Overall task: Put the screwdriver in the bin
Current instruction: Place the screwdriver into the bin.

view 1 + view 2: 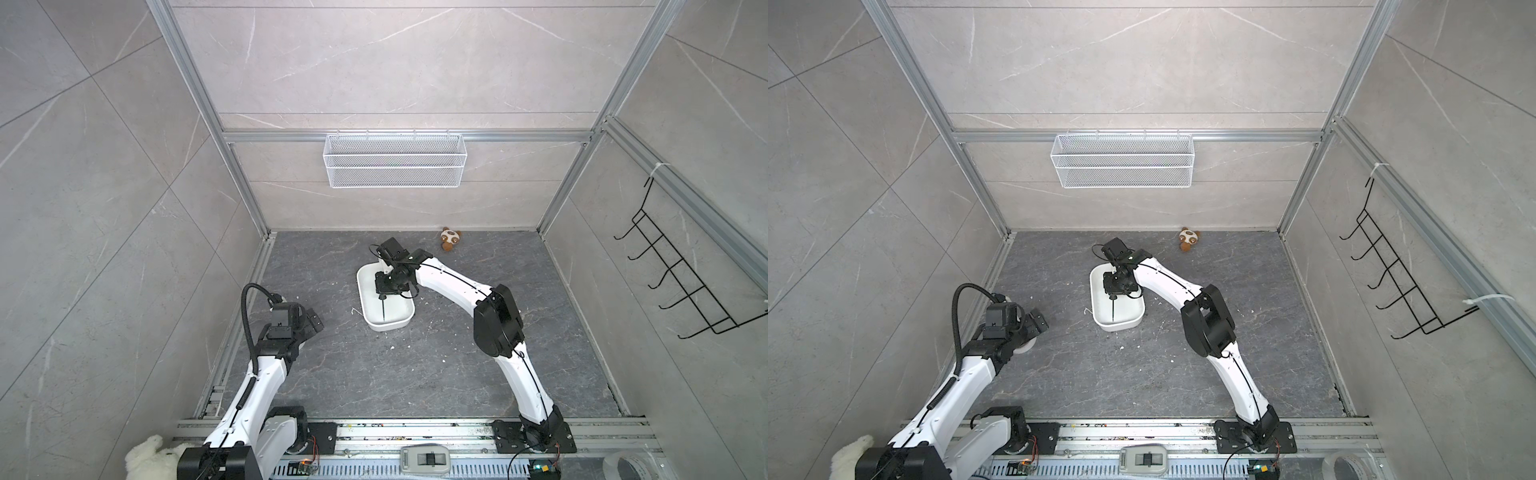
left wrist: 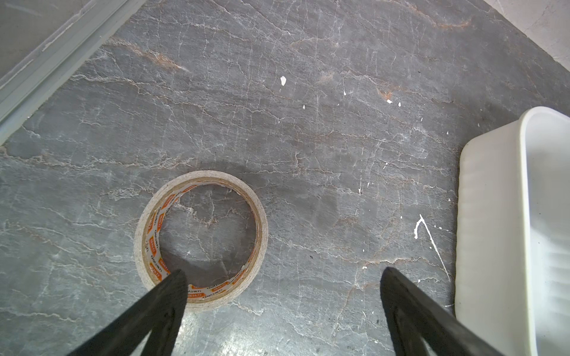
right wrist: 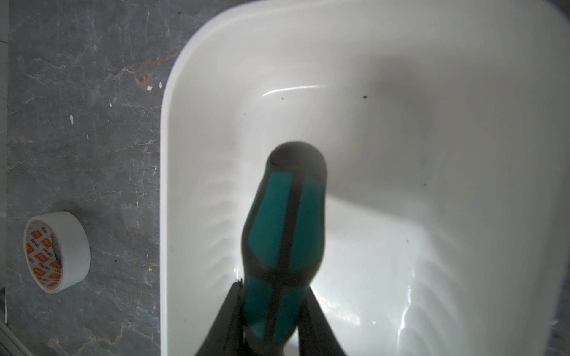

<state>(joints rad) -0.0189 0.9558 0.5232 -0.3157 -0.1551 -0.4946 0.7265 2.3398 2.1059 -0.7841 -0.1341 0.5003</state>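
1. Confirm the grip: the right gripper (image 3: 274, 296) is clamped on the handle of the screwdriver (image 3: 287, 222), holding it within the white bin (image 3: 165, 154) at mid-surface.
2. Expect only the release to remain. You cannot tell whether the tool touches the bin floor.
3. Identify the tool by its teal-and-black handle and thin dark shaft.
4. The left gripper (image 2: 282, 272) is spread wide and empty above a tape roll (image 2: 216, 296).

The screwdriver (image 3: 285, 234), slim with a green-and-black handle, is being gripped by that handle in the right tool (image 3: 271, 291) and is hanging over the inside of the bin (image 3: 401, 92). Its thin dark shaft is showing against the white floor in both top views. The bin, a shallow white tub with rounded corners, is sitting upright on the dark desk (image 1: 415, 374).
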